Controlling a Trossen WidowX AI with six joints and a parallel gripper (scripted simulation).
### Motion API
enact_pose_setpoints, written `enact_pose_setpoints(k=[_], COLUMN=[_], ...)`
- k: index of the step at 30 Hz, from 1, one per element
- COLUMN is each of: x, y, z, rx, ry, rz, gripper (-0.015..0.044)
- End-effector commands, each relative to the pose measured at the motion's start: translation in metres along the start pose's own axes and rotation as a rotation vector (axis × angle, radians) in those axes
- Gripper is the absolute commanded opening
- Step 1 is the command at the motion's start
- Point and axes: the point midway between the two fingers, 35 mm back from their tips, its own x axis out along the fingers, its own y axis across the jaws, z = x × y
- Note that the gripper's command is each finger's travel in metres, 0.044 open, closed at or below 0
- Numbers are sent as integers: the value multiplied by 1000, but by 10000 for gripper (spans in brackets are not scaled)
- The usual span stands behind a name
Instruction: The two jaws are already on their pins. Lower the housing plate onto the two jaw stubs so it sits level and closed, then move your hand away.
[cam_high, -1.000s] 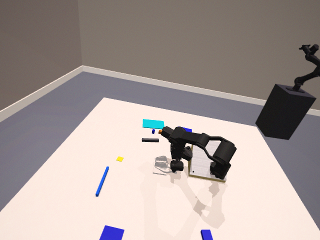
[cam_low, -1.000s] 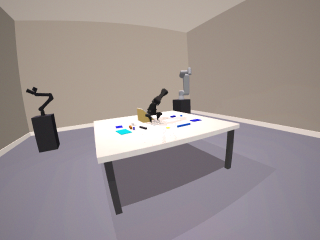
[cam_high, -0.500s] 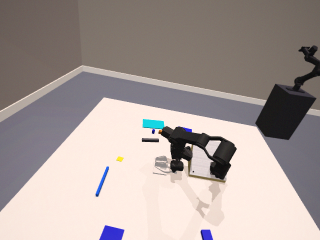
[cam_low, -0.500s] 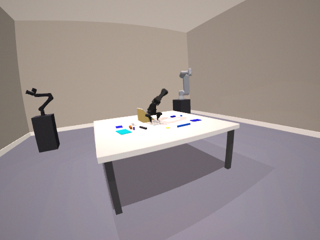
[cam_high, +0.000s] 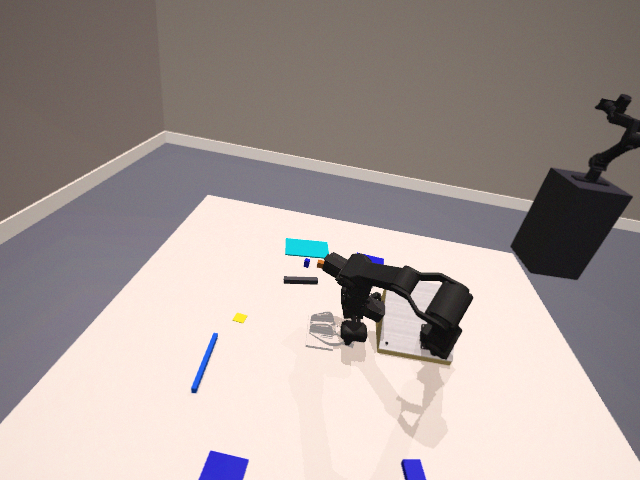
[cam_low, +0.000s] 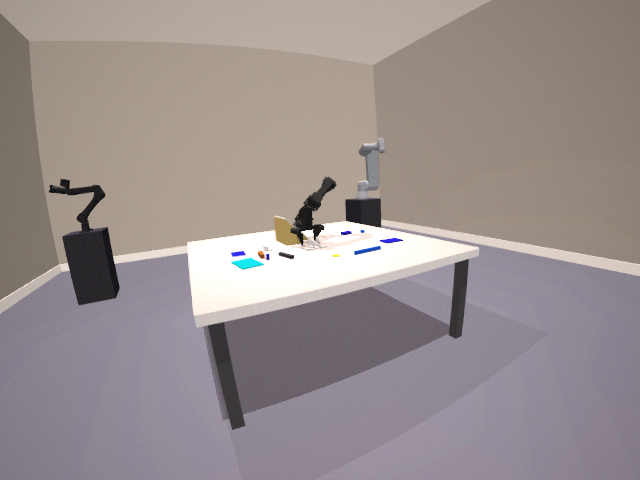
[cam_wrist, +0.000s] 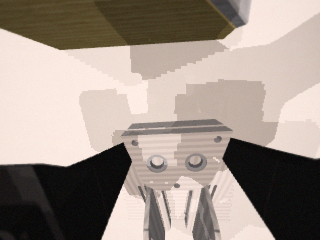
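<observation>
The pale grey housing plate (cam_wrist: 177, 175) has two large round holes and several small ones. It is between the black fingers of my gripper (cam_wrist: 177, 145) (cam_low: 310, 238), which is shut on its left and right edges. The plate looks about level. Two grey jaws (cam_wrist: 156, 220) (cam_wrist: 204, 220) stick out from under it, toward the bottom of the wrist view, side by side and apart. A second edge shows just behind the plate's far edge. The pins and stubs are hidden under the plate, and I cannot tell whether it touches them. In the top view the arm hides the plate.
A thick board with a wood-coloured side (cam_high: 413, 320) (cam_low: 284, 230) (cam_wrist: 115, 30) stands close beyond the plate. A black bar (cam_high: 300, 280), a cyan plate (cam_high: 306, 248), a yellow square (cam_high: 239, 317) and a blue bar (cam_high: 204, 362) lie on the table.
</observation>
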Motion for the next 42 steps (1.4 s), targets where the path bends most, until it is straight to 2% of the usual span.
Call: enact_pose_setpoints(k=[1,42], x=[2,2], y=[-1,-1], z=[0,-1], rx=[-4,-4], ry=[0,0], rz=[-4,-4], gripper=[351,351])
